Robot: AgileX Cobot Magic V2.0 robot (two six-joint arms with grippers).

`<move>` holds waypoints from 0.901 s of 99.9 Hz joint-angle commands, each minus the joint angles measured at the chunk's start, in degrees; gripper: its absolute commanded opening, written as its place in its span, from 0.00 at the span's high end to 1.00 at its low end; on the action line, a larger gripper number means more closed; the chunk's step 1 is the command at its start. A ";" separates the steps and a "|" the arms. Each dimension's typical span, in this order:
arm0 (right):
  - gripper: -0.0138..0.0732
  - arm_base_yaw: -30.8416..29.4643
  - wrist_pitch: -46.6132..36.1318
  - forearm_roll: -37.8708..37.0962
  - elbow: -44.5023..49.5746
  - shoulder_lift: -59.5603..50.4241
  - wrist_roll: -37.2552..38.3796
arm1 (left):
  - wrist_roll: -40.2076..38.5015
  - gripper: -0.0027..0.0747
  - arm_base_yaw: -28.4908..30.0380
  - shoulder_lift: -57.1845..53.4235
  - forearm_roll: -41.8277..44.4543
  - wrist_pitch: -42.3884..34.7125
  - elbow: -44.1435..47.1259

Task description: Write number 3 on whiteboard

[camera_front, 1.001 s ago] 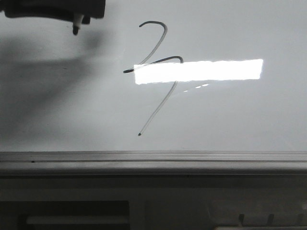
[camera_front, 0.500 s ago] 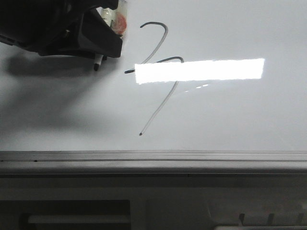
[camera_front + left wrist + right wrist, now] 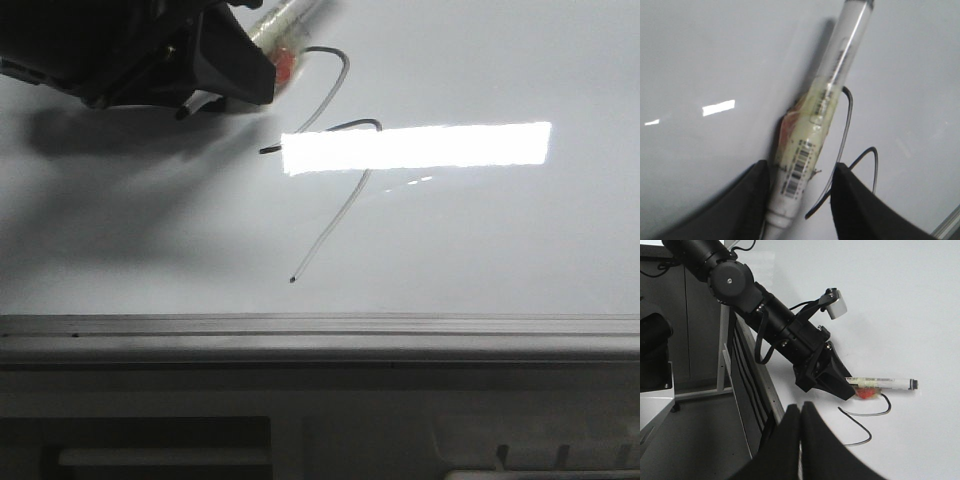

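The number 3 (image 3: 346, 70) is a thin dark line on the whiteboard (image 3: 480, 230), with a hook, a kink and a long slanting tail. My left gripper (image 3: 235, 98) is at the upper left, beside the hook. Its jaws stand apart in the left wrist view (image 3: 801, 170). The white marker (image 3: 827, 100), wrapped in yellowish tape with a red patch, lies flat on the board between them, against one finger only. The marker also shows in the front view (image 3: 280, 25) and the right wrist view (image 3: 885, 383). My right gripper (image 3: 801, 407) is shut and empty at the board's edge.
A bright rectangular glare (image 3: 430, 145) crosses the middle of the 3. A grey metal rail (image 3: 320, 335) edges the board at the front, with a grey slotted ledge (image 3: 160, 450) below it. Beyond the board's side edge is a dark frame and floor (image 3: 705, 390).
My left gripper moved right from the top left corner towards the 3. The marker went from tip-down in the gripper to lying flat on the board, and the jaws now stand apart.
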 commanded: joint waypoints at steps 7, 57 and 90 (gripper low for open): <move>0.90 -0.34 -5.64 0.50 -1.23 0.25 0.23 | -0.13 0.50 1.17 0.57 -0.47 -8.08 -0.67; 0.90 -0.34 -6.18 0.50 -1.23 0.25 2.79 | 0.01 0.38 1.17 -5.56 -0.47 -8.96 -0.67; 0.90 -0.34 -11.12 0.50 5.29 -6.77 2.79 | 0.32 0.54 1.17 -29.66 11.46 2.91 0.35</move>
